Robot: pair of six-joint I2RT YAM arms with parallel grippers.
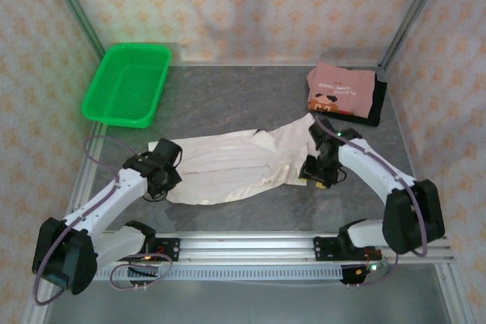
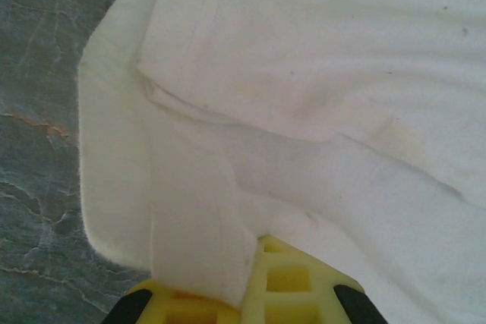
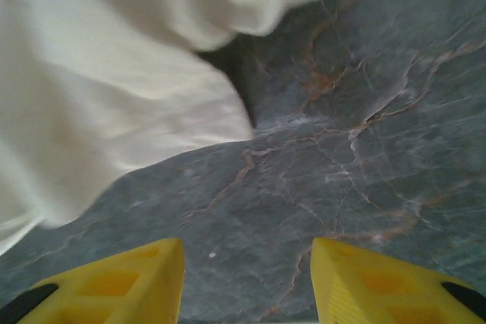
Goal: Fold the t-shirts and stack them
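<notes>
The left pincer (image 2: 250, 294) is squeezing shut on a fold of the soft cream-white t-shirt (image 1: 228, 168), which is lying wrinkly across the middle of the grey bench (image 1: 228, 96). The right pincer (image 3: 247, 278) is hanging half open by its right end, holding nothing. Far right, the folded pink t-shirt (image 1: 342, 90) is sitting on the black t-shirt (image 1: 380, 102). Far left, the green mesh basket (image 1: 114, 119) is resting.
</notes>
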